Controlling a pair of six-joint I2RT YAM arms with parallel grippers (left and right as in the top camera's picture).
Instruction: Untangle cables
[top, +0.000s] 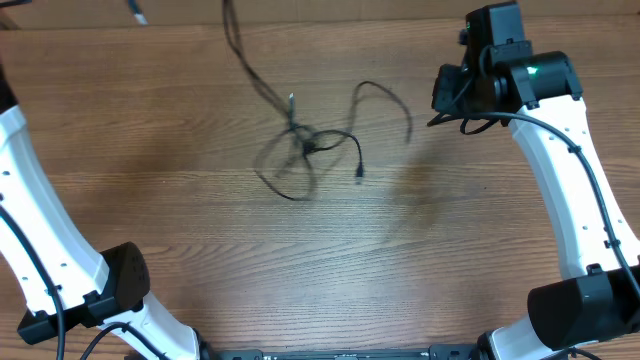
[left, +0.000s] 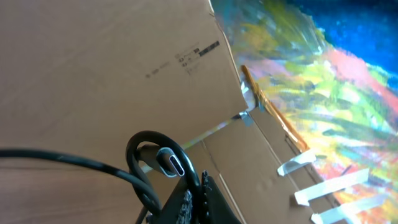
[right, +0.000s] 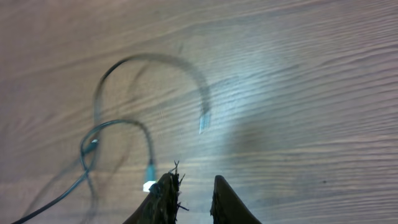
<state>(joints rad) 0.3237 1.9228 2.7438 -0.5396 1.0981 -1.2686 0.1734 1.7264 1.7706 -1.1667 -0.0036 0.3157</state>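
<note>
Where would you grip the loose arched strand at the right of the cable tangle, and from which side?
Probably just behind its free tip, coming down from the side of the right gripper. The arched strand curves clear of the knot, with bare table around that end.

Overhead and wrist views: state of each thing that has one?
cables: knotted together, plug ends loose, one strand running off the top of the overhead view.
left gripper: shut on one of the cables.
right gripper: open a little, empty.
green light: lit.
</note>
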